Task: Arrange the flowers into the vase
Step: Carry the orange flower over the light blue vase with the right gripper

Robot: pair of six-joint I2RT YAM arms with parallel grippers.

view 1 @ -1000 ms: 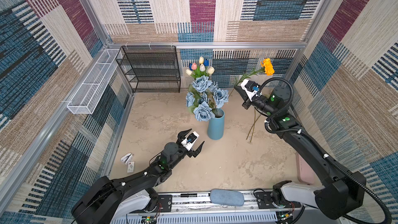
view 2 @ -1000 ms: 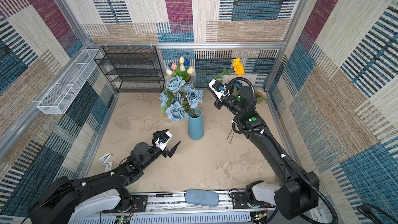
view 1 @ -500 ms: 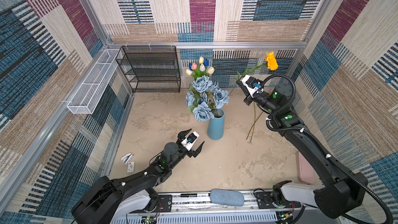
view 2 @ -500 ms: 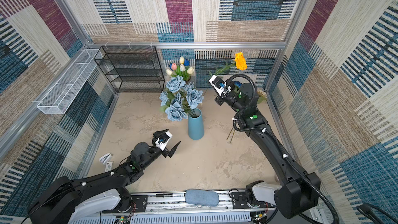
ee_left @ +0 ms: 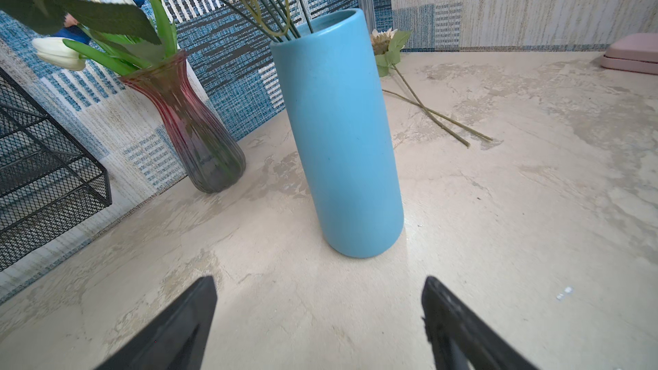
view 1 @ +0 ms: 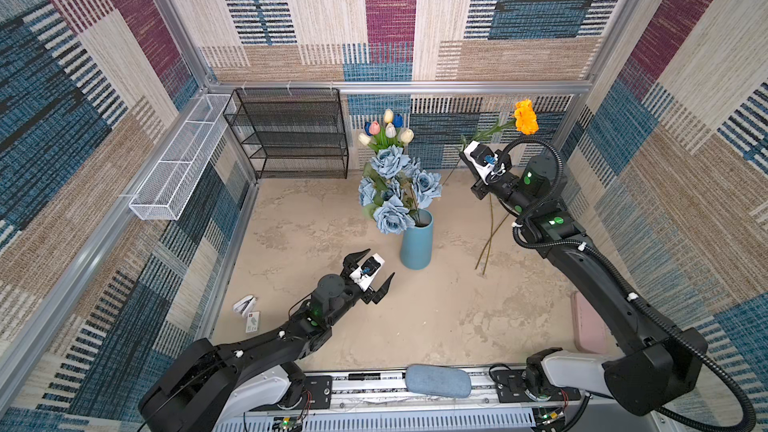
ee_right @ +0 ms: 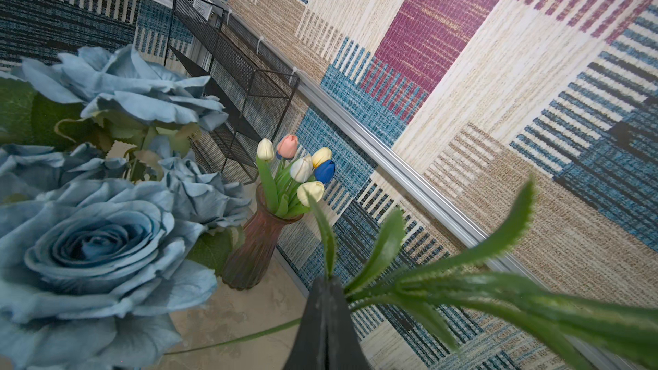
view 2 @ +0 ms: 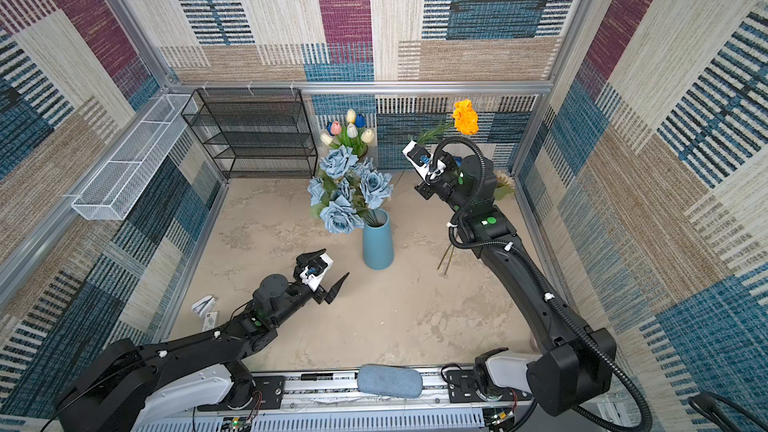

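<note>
Both top views: the table point(view 1: 415, 326) carries the blue vase point(view 1: 417, 238) mid-field. The roses point(view 1: 392, 189) are already in it, heads crowding the left side of the mouth. A glass vase point(ee_left: 199, 137) at the back wall holds the tulips point(view 1: 386, 130). Two loose stems point(view 1: 490, 238) lie crossed on the table right of the blue vase, apart from it. One ends in a sunflower point(ee_left: 382, 39).

The right gripper point(ee_right: 325, 290) is clamped on the stem of the orange bloom point(view 1: 525, 117), at the leaves. The bloom hangs high by the back wall, to the right of the blue vase and well above it. The left gripper point(view 1: 381, 262) is spread wide and empty, low over the table just in front of the blue vase.

Step, as judged: carry the bloom to the blue vase.
- Turn the stem tail downward before the approach.
- Aim for the open right side of the mouth, clear of the rose stems.
- Lower straight; release only once the tail is well inside.
- The left gripper could brace the vase wall against tipping.

Bloom: ruffled orange head, long thin green stem, narrow toothed leaves. Probably light and springy, so expect sway.
</note>
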